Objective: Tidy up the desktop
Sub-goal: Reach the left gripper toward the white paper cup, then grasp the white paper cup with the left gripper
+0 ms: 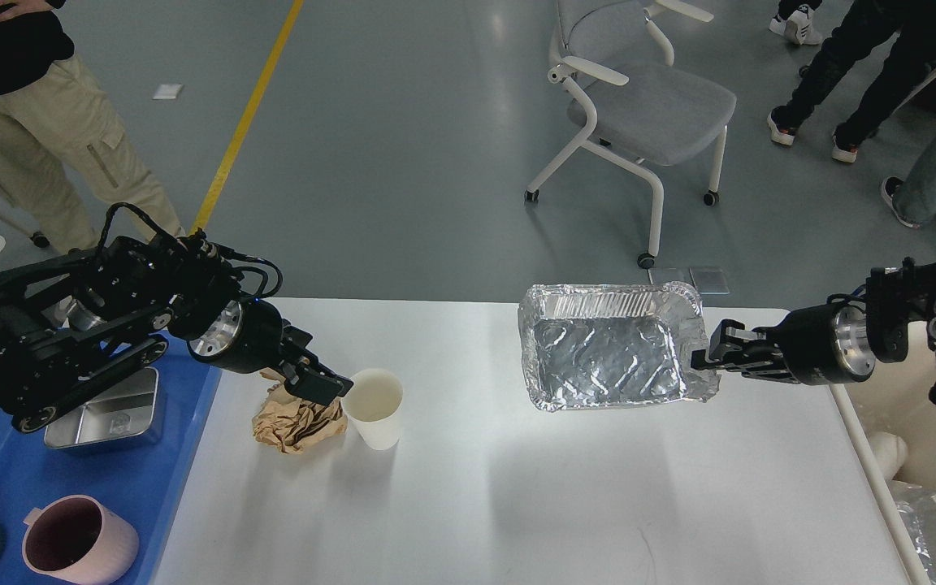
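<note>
The desktop (517,496) is a wide white tabletop. A white paper cup (374,408) stands on it left of centre, with crumpled brown paper (297,422) just to its left. My left gripper (323,383) is above the crumpled paper, its fingers open. My right gripper (705,351) is shut on the right rim of an empty foil tray (610,348), which it holds tilted right of the table's centre.
A blue plastic tray (143,471) at the left holds a metal container (106,413) and a pink mug (78,540). A cream bin (935,439) with foil inside stands right of the table. A chair (639,106) and people stand beyond.
</note>
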`<state>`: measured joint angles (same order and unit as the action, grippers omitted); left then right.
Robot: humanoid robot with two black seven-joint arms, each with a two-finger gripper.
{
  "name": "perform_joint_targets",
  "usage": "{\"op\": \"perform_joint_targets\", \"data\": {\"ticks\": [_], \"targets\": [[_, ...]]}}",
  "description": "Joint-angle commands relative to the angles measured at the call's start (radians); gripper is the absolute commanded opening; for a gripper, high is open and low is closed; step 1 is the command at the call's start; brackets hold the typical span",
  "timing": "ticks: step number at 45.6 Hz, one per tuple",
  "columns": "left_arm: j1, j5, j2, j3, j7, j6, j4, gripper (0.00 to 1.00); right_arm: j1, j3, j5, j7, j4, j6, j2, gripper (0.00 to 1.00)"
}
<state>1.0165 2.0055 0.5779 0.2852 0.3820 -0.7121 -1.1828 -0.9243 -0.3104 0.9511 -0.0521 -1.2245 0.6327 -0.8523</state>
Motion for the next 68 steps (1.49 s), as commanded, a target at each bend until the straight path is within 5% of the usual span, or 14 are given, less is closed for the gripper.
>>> {"op": "perform_joint_targets", "data": {"ticks": [1, 41, 54, 61, 68], "targets": [[-0.004, 0.015, -0.053, -0.009, 0.002, 0.02, 0.041, 0.97, 0.001, -0.001, 0.0, 0.001, -0.006, 0.001, -0.01, 0.0], [-0.019, 0.053, -0.211, -0.129, 0.008, 0.215, 0.301, 0.92, 0.015, -0.001, 0.0, 0.005, -0.009, 0.001, -0.025, 0.0], [-0.006, 0.056, -0.21, -0.204, 0.032, 0.221, 0.308, 0.63, 0.016, -0.007, 0.0, 0.006, -0.01, 0.001, -0.034, 0.0], [-0.009, 0.058, -0.213, -0.207, 0.034, 0.221, 0.311, 0.28, 0.016, -0.009, 0.0, 0.006, -0.01, 0.001, -0.034, 0.0], [-0.007, 0.058, -0.211, -0.233, 0.04, 0.223, 0.311, 0.07, 0.018, -0.009, 0.0, 0.006, -0.01, 0.001, -0.034, 0.0]]}}
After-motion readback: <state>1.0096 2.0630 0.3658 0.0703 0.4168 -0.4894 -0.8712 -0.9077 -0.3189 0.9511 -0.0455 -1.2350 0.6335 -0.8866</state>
